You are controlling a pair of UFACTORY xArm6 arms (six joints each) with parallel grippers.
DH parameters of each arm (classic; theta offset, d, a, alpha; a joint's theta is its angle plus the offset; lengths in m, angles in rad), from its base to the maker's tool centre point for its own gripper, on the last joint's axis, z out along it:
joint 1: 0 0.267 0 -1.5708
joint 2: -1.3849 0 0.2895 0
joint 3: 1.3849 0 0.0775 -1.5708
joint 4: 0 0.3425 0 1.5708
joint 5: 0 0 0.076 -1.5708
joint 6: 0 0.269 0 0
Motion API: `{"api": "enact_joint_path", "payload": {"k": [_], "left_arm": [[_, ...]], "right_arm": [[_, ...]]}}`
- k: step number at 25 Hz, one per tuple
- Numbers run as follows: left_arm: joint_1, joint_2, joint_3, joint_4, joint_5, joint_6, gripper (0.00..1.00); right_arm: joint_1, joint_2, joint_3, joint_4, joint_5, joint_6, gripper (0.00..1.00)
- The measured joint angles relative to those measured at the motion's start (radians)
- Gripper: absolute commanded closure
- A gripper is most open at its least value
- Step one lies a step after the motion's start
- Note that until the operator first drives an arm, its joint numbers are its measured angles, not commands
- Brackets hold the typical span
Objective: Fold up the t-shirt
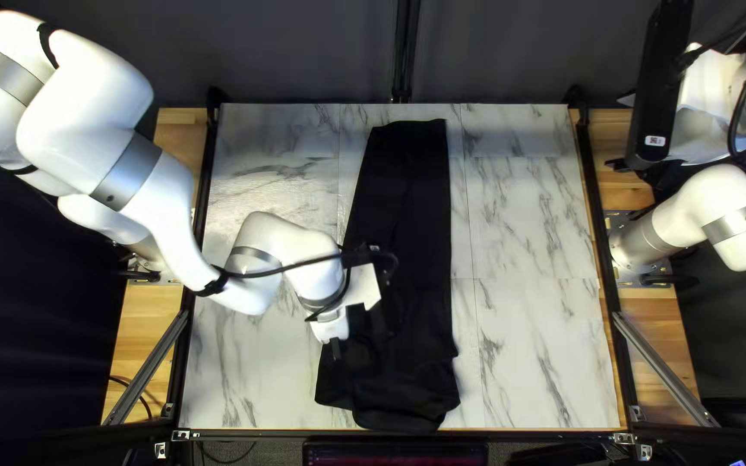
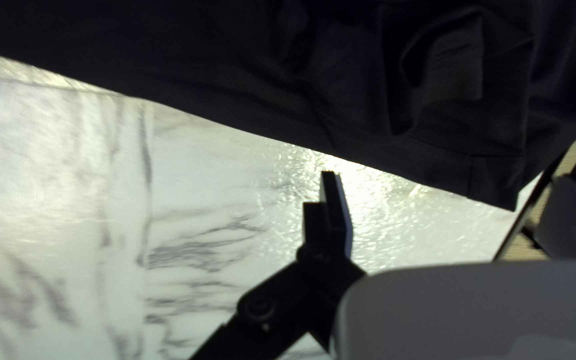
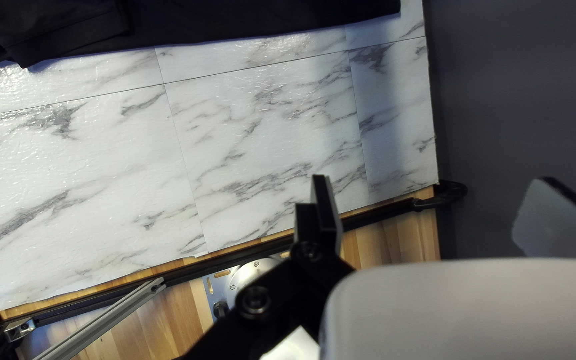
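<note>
The black shirt [image 1: 403, 216] lies in a long strip down the middle of the counter [image 1: 533, 224], its near end rumpled. The left gripper [image 1: 364, 338] is by the strip's left edge, toward that end, with its fingers [image 2: 339, 210] spread. The right gripper [image 1: 622, 131] is well apart from the shirt, at the right of the top left view, fingers spread wide too

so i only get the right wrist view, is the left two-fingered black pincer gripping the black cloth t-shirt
Observer: No, the left pincer is open, its fingers apart with nothing gripped.
Operator: ok and how does the t-shirt lie overall
Observer: The t-shirt forms a long strip, running from the far end of the white marbled tabletop to its near end.
Operator: where's the left arm
Observer: The jointed white left arm reaches over the t-shirt's left side.
</note>
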Motion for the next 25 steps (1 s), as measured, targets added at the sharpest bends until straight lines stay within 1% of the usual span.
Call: {"api": "enact_joint_path", "payload": {"k": [4,6,12,18,22,23,24,25], "left_arm": [[0.002,0.065,-0.018,-0.124,-0.055,0.089,0.0],[0.004,0.076,-0.015,-0.17,-0.074,0.119,0.0],[0.005,0.073,-0.001,-0.231,-0.093,0.143,0.0],[0.004,0.106,0.0,-0.357,-0.115,0.233,0.0],[0.004,0.117,-0.008,-0.397,-0.12,0.26,0.0],[0.006,0.121,-0.015,-0.401,-0.118,0.264,0.08],[0.008,0.124,-0.021,-0.404,-0.116,0.27,0.25],[0.011,0.13,-0.028,-0.408,-0.113,0.277,0.5]], "right_arm": [[0.0,0.0,0.0,0.0,0.0,0.0,0.0],[0.0,0.0,0.0,0.0,0.0,0.0,0.0],[0.0,0.0,0.0,0.0,0.0,0.0,0.0],[0.0,0.0,0.0,0.0,0.0,0.0,0.0],[0.0,0.0,0.0,0.0,0.0,0.0,0.0],[0.0,0.0,0.0,0.0,0.0,0.0,0.0],[0.0,0.0,0.0,0.0,0.0,0.0,0.0],[0.0,0.0,0.0,0.0,0.0,0.0,0.0]]}}
